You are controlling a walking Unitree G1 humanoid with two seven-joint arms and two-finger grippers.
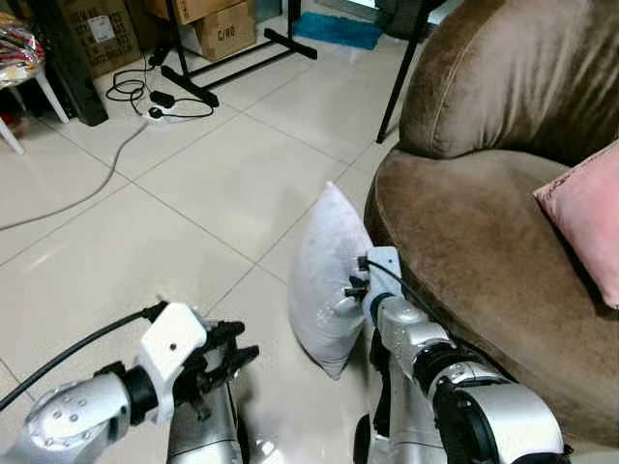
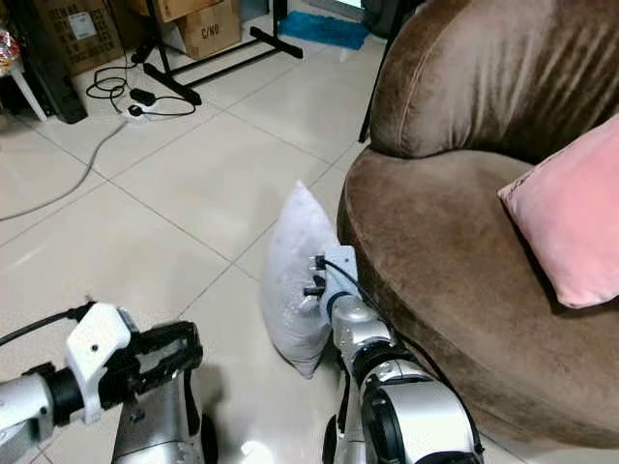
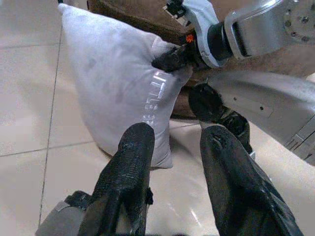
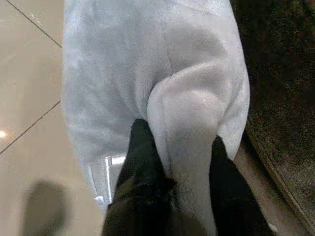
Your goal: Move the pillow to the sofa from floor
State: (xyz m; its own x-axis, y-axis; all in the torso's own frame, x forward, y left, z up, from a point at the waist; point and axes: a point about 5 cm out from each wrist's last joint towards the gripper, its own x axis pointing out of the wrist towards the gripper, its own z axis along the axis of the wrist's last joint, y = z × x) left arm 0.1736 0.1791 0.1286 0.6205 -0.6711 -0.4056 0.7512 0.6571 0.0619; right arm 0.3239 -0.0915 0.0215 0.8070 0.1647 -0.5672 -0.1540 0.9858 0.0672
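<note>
Right claw [image 4: 179,162] pinches grey pillow [image 1: 324,280] against brown sofa [image 1: 464,242].

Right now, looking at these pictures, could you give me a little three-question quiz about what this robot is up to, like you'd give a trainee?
1. True or false: the grey pillow already lies on the seat of the brown sofa.
2. Which claw pinches a fold of the grey pillow? A) the left claw B) the right claw
3. Fill in: the cushion on the sofa seat is ____ in colour.

Key
1. False: it stands on the tiled floor, leaning against the sofa's front.
2. B: its fingers squeeze a fold of fabric, while the left claw is open, off the pillow.
3. Pink.
</note>
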